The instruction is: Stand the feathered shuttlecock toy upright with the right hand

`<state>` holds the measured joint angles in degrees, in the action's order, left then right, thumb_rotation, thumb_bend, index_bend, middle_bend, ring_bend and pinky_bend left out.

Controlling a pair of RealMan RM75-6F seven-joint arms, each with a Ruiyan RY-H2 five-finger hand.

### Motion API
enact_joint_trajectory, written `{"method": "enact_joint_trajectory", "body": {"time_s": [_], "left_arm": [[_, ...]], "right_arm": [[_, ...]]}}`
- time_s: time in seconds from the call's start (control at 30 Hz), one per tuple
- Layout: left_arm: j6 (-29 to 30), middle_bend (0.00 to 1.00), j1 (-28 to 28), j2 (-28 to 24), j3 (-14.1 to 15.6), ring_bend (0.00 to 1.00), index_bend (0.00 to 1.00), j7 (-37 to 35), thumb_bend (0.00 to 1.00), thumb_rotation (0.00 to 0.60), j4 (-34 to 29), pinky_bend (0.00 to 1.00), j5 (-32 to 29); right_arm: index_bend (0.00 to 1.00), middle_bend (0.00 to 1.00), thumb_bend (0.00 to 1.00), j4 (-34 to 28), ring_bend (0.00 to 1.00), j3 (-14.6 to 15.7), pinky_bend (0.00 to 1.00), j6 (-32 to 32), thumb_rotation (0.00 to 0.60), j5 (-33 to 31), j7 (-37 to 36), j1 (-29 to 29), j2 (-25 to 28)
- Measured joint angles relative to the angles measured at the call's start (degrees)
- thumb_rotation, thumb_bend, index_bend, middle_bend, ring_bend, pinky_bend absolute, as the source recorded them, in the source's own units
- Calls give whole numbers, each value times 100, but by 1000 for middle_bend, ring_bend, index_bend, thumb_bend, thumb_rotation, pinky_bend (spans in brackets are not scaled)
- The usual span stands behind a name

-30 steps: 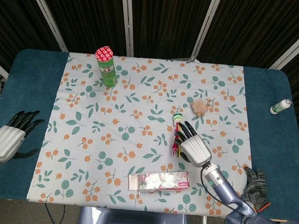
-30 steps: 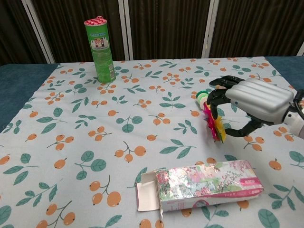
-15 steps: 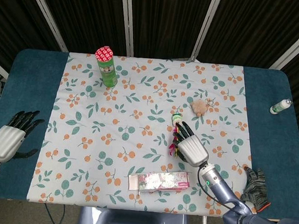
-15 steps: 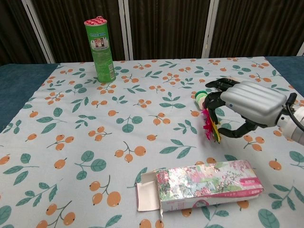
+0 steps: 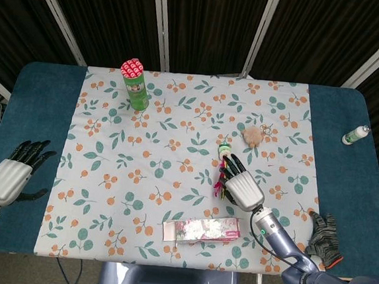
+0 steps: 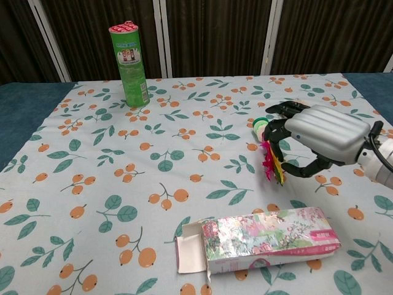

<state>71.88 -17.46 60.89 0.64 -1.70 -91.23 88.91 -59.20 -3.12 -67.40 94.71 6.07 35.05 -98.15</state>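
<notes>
L hand [image 5: 12,176] hovers at the table's [image 5: 39,109] near L edge above bare blue top, well apart from everything else, palm down, fingers spread & straight, holding nothing; only head view shows it

Far L of the R hand & well beyond it: green can [image 6: 129,64] w/ red lid, upright on the cloth [image 6: 92,178], toward the back

Below-L of R hand, near front edge: pink floral box [image 6: 264,240] lying flat, L end flap open, just in front of the hand but apart from it

Shuttlecock [image 6: 271,161] is at the R hand's fingertips, about mid-cloth on the R half. Its green/white base [image 5: 224,148] points away from the robot, pink & yellow feathers trail back under the fingers. Looks tilted, not upright

R hand [image 6: 320,134] sits over the shuttlecock, silver back up, dark fingers [image 6: 277,128] curled down over the feathers, thumb coming in from below. Seems to be grasping the feathered part, tho exact contact is hidden by the fingers

Beyond R hand, a bit R: small tan fuzzy ball [image 5: 252,135] w/ a ring on the cloth, apart from the shuttlecock base

R of hand, near front edge on blue top: dark glove [image 5: 322,237] lying crumpled beside the R arm

Far R, back: small white bottle [image 5: 355,135] w/ green cap on its side near the table's R edge
</notes>
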Motion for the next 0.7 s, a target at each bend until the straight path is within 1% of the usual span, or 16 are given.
{"method": "enact_joint_trajectory", "body": {"time_s": [0.17, 0.7], "left_arm": [[1, 0, 0, 0, 0, 0, 142, -4, 254, 575, 0, 0, 1], [3, 0, 1, 1, 0, 0, 141, 1, 254, 574, 3, 0, -1]], "right_arm": [[600, 293, 380, -36, 31, 23, 0, 1, 600, -9, 17, 3, 5], [615, 307, 380, -287, 38, -36, 0, -109, 600, -33, 195, 53, 105]]}}
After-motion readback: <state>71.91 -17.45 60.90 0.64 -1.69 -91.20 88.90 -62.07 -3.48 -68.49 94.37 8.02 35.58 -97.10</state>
